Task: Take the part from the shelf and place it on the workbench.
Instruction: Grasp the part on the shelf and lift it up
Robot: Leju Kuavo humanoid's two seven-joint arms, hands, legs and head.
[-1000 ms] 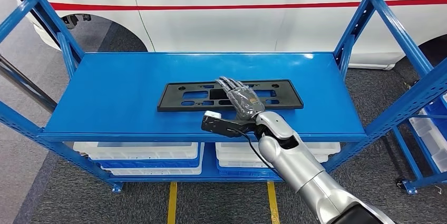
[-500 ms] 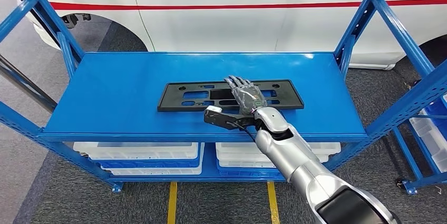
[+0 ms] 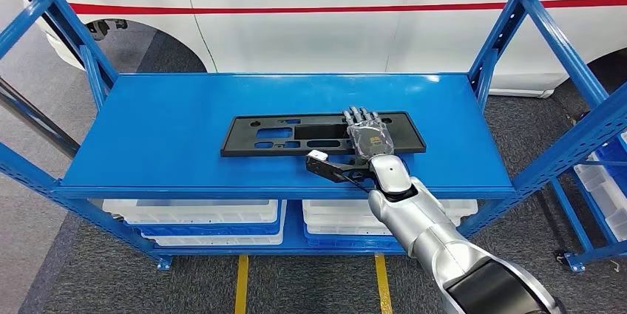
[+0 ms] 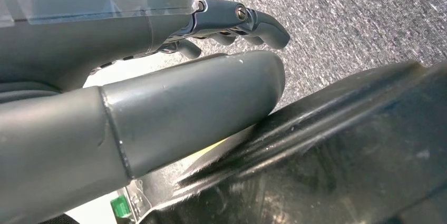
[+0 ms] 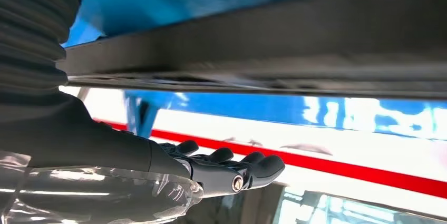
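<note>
One part on the shelf: a flat black plastic frame (image 3: 323, 134), long and rectangular w/ several cut-out slots, lying flat on the blue shelf deck (image 3: 170, 137), roughly centre, long side running along the shelf.

Right hand (image 3: 365, 135) is reaching in over the front edge, sitting palm-down over the right portion of the frame, fingers (image 3: 361, 115) stretched toward the frame's far edge, lying close side by side. Thumb can't be made out from the head view. In the right wrist view the right hand's fingers (image 5: 232, 168) are extending almost straight, w/ a dark edge, prob. the frame, running across the picture apart from them; whether the hand is actually gripping it, can't tell. The small wrist camera (image 3: 319, 159) is sticking out sideways just by the frame's near edge.

Left hand (image 4: 147, 71) is showing in its own wrist view over grey carpet (image 4: 358, 13): thick thumb lying straight, darker fingers (image 4: 263, 23) gently curved beyond it, a gap between, nothing in it.

Below the deck: 2 stacks of white trays (image 3: 194, 218) w/ blue ones between, on the lower shelf. More bins on the rack at right (image 3: 602, 181). Behind the shelf, 1 white car (image 3: 333, 11) w/ a red stripe and 2 door handles. 2 yellow floor lines (image 3: 242, 284) are running under the rack.
</note>
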